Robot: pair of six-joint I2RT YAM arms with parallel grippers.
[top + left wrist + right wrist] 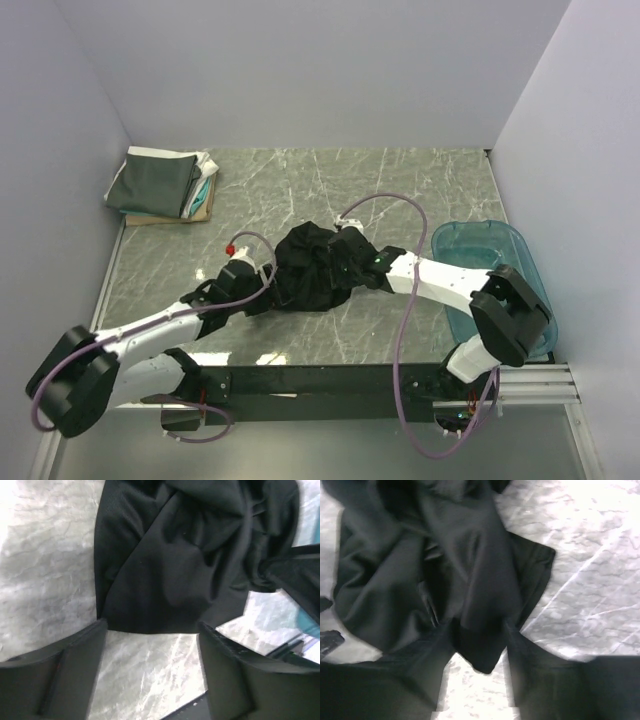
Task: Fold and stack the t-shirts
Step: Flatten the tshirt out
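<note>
Nearest the lens, the left gripper (152, 630) is seen with its jaws spread wide, the hem of the black t-shirt (175, 565) lying just at their tips but not pinched. The right gripper (477, 645) is closing on a hanging fold of the same shirt, the cloth filling the gap between its fingers.

The shirt is bunched in a heap at the middle of the marble table (400, 190), between the two wrists. The step in hand is judged to be the spreading out, with no fold yet made. A second hold is called for next: the hem would have to be pinched by the left jaws, and the cloth then drawn apart and laid flat.

A stack of folded t-shirts (160, 180) is set at the far left corner, well apart from the heap. A teal tub (490, 260) stands at the right edge, beside the right arm. The tangled folds themselves are judged the main hindrance, and a purple cable (400, 330) loops near the cloth.
</note>
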